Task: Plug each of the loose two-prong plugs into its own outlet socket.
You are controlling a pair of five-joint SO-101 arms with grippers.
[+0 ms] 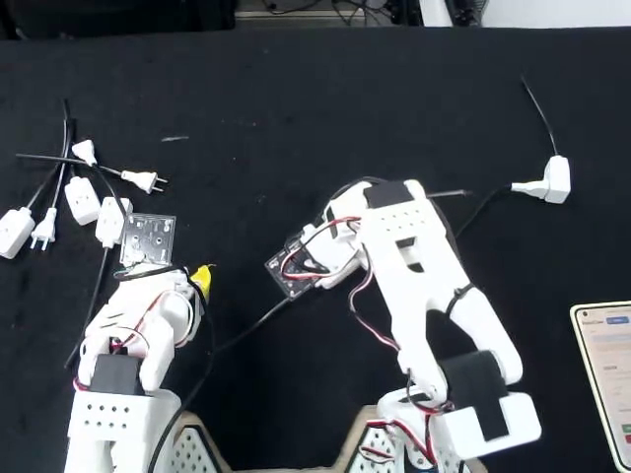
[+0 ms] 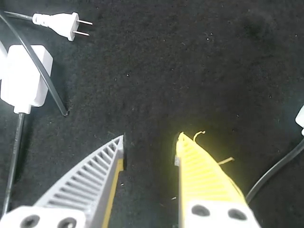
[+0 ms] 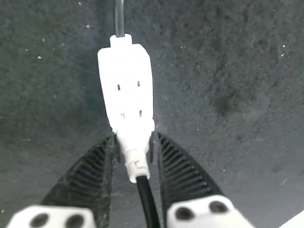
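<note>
My right gripper (image 3: pixel 135 137) is shut on a white two-prong plug (image 3: pixel 135 151) that sits pushed into the end of a white outlet block (image 3: pixel 126 83). In the high view the right arm (image 1: pixel 414 266) covers that block at mid-table. My left gripper (image 2: pixel 149 138) is open over bare black cloth, with nothing between its grey and yellow fingers (image 2: pixel 199 171). Ahead of it lie a loose two-prong plug (image 2: pixel 61 23) and a white outlet block (image 2: pixel 23 76). The high view shows that cluster of plugs and blocks (image 1: pixel 84 202) at the far left, beyond the left gripper (image 1: pixel 187 276).
Another plug sits in its outlet block (image 1: pixel 552 182) at the right, a thin cord running away from it. Black cords (image 1: pixel 246 330) cross the cloth between the arms. A phone (image 1: pixel 603 374) lies at the right edge. The table's far edge is open.
</note>
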